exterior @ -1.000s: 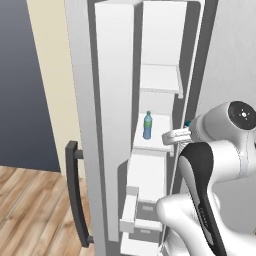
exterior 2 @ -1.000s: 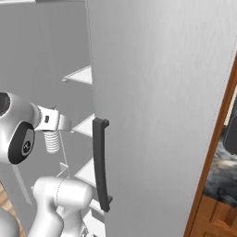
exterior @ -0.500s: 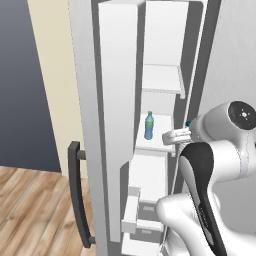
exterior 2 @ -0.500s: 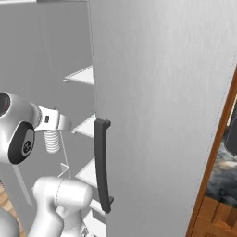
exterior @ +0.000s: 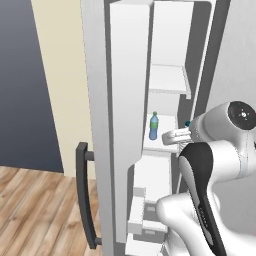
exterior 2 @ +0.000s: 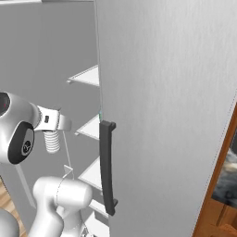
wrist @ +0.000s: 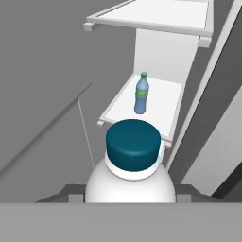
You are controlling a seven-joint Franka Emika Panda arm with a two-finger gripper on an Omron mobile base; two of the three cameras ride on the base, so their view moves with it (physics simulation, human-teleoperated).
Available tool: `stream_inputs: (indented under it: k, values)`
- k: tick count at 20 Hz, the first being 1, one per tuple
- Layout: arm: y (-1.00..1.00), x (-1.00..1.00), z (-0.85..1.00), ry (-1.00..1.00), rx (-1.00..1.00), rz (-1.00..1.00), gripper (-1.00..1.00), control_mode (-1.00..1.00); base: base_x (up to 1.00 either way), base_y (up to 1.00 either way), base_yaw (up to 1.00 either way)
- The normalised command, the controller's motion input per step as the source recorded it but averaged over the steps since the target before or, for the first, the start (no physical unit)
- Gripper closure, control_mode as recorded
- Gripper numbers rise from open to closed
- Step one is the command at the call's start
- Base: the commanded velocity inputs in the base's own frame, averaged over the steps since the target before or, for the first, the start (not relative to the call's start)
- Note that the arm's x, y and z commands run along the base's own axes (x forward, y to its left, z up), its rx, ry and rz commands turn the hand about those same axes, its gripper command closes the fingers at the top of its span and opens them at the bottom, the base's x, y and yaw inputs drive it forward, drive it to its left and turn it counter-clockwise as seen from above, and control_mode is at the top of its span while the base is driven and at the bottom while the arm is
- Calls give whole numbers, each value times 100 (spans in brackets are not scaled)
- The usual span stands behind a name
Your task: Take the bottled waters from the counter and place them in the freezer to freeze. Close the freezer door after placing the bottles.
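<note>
The freezer (exterior: 167, 60) stands open with white shelves inside. A blue-tinted bottle with a green cap (exterior: 154, 126) (wrist: 141, 94) stands upright on a middle shelf (wrist: 163, 106). My gripper (exterior: 179, 134) (exterior 2: 53, 124) (wrist: 127, 194) is shut on the second bottled water, a whitish ribbed bottle (exterior 2: 52, 141) (wrist: 130, 184) with a dark teal cap, held just in front of that shelf. The freezer door (exterior: 97, 125) is swung open at the left, its dark bar handle (exterior: 85, 195) facing me. A sliver of the counter (exterior 2: 229, 178) shows at the far right.
The other grey door (exterior 2: 171, 106) is closed on the right, with its dark handle (exterior 2: 107, 171) close beside my arm. White drawers (exterior: 145, 210) sit below the shelf. A higher shelf (wrist: 156, 16) hangs above the blue bottle.
Both base views have drifted slightly, so the freezer sits a little further right in the picture. The gripper stays shut on the ribbed bottle; the blue bottle has not moved.
</note>
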Motion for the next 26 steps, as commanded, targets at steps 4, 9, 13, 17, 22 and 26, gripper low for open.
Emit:
stream_inputs:
  k: [4, 9, 13, 17, 22, 26]
  values:
    - [0, 0, 0, 0, 0, 0, 100, 100, 6, 7, 0]
    - [0, 0, 0, 0, 0, 0, 100, 100, 0, 0, 0]
    - [0, 0, 0, 0, 0, 0, 100, 100, 0, 0, 0]
    - [0, 0, 0, 0, 0, 0, 100, -100, 0, 0, 0]
    - [0, 2, 0, -2, 0, -2, 100, -100, 0, 0, 0]
    - [-4, 31, 11, -2, 3, -15, 100, -100, 0, 0, 0]
